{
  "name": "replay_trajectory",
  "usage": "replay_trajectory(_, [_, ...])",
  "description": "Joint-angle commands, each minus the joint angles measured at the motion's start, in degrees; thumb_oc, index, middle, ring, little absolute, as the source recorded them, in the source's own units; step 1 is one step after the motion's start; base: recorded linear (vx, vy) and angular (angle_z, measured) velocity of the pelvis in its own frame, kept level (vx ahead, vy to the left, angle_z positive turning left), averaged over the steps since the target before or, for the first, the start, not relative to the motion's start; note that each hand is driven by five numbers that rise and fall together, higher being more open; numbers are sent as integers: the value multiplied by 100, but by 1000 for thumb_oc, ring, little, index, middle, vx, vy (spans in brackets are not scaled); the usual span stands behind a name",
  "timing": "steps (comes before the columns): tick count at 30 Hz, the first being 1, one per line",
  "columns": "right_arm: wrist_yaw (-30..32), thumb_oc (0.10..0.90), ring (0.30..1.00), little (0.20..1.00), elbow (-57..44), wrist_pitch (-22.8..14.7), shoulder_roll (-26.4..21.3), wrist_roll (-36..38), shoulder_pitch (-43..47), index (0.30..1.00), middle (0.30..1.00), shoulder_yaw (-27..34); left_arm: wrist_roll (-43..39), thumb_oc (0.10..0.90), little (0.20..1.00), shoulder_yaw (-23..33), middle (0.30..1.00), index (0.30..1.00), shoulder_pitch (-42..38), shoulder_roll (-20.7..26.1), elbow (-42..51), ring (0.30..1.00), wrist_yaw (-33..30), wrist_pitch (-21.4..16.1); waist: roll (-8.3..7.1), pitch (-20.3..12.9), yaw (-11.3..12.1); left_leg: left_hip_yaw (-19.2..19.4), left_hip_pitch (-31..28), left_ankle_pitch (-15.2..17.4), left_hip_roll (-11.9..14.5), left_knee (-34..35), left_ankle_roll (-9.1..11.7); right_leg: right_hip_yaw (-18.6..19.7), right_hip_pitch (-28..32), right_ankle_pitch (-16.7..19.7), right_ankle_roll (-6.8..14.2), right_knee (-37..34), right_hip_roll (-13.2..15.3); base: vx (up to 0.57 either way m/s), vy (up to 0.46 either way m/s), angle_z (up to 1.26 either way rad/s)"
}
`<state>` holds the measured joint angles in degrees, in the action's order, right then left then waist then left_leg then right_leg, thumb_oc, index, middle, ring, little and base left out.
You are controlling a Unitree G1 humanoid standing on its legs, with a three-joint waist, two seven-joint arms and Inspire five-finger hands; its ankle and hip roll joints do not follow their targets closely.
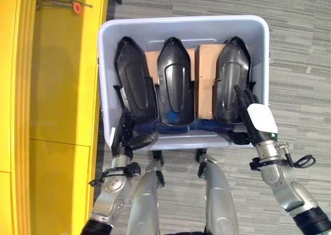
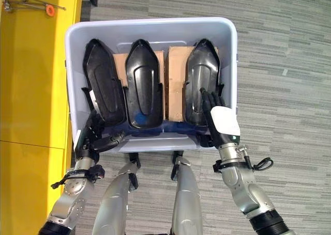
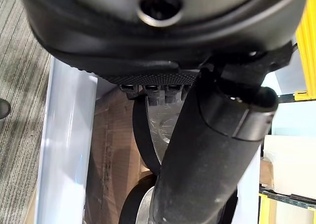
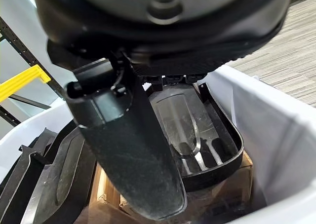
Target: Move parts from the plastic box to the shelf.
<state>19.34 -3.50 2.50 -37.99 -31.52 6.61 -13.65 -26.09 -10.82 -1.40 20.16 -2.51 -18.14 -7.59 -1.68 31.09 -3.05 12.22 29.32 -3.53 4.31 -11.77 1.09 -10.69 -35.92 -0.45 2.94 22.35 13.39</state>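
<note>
Three black parts (image 1: 174,82) lie lengthwise in your plastic box (image 1: 261,54); the right robot hand (image 1: 253,116), fingers straight, is over the rightmost part's (image 1: 232,79) near end

The left hand (image 1: 125,133) grips nothing; its fingers sit at the plastic box's (image 1: 183,25) near left corner, by the rim and the left black part (image 1: 135,79). The right hand's (image 1: 255,116) fingertips are over the right black part (image 1: 232,77), but we cannot tell whether they touch it, their undersides unseen. The cardboard pieces (image 1: 205,79) are mostly covered by the parts, and the small metal item (image 1: 62,1) on the yellow shelf (image 1: 57,90) is too small to identify.
</note>
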Motion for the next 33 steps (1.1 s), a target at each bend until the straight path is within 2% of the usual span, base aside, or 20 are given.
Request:
replay_trajectory(1, [436,900,1000,1000,-306,-122,-180,-239,161,1000,1000,244,157,900,1000,34,1000,1000,436,225,255,1000,-43,-76,-25,-130,-111,-222,274,909,452,-1019,386,162,178,548,804,-627,841,0,0,0])
replay_trajectory(12, [351,900,1000,1000,111,22,-219,-499,300,1000,1000,28,150,900,1000,27,1000,1000,454,224,245,1000,-31,-96,23,-130,-70,-249,414,905,438,-1064,383,160,64,518,802,-541,857,0,0,0])
replay_trajectory(30, [473,900,1000,1000,1341,309,141,-793,981,1000,1000,-637,138,900,1000,-52,1000,1000,337,206,165,1000,-82,-176,207,-130,-21,-264,926,1048,408,-1527,339,343,-496,351,749,-33,895,-1,1,1])
replay_trajectory(31, [570,900,1000,1000,1571,378,246,-809,1142,1000,1000,-731,133,900,1000,-93,1000,1000,337,210,167,1000,-88,-181,268,-130,13,-278,1000,1084,402,-1613,321,370,-586,321,738,53,892,62,-1,3])
replay_trajectory(32, [571,900,1000,1000,1585,377,253,-806,1122,1000,1000,-750,132,900,1000,-100,1000,1000,367,210,158,1000,-87,-178,280,-130,28,-313,886,1236,424,-1642,363,389,-492,175,788,122,872,59,1,2])
replay_trajectory(33, [570,900,1000,1000,1650,392,282,-796,1177,1000,1000,-787,127,900,1000,-114,1000,1000,362,208,154,1000,-80,-176,287,-130,32,-320,910,1244,427,-1672,357,405,-522,164,785,158,870,67,3,1])
